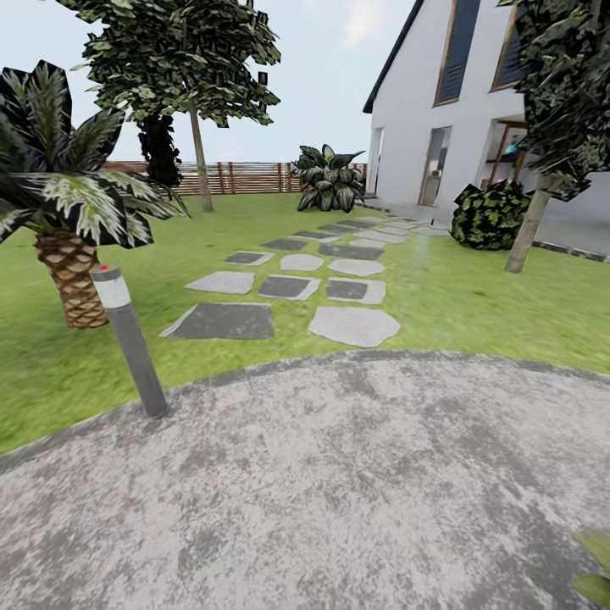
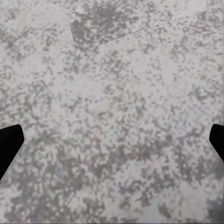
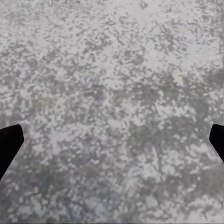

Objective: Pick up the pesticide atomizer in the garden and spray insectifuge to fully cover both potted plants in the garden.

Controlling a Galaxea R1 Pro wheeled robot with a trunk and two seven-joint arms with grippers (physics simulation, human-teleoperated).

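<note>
The pesticide atomizer is out of view. The garden lies ahead in the head view, with a green lawn (image 1: 474, 296) beyond the round mottled grey patio (image 1: 339, 483). A few green leaf tips (image 1: 595, 563) poke in at the patio's near right corner; whether they belong to one of the potted plants I cannot tell. My left gripper (image 2: 112, 144) hangs open over bare grey paving, its dark fingertips (image 2: 9, 144) spread to the frame edges. My right gripper (image 3: 112, 144) is likewise open above the paving, nothing between its fingertips (image 3: 9, 144).
A grey bollard lamp (image 1: 131, 339) with a pale top leans at the patio's left edge beside a palm (image 1: 72, 254). Stepping stones (image 1: 288, 288) lead across the lawn toward a white house (image 1: 440, 110). A tree trunk (image 1: 527, 229), a dark bush (image 1: 490, 216) and a wooden fence (image 1: 246, 176) stand farther off.
</note>
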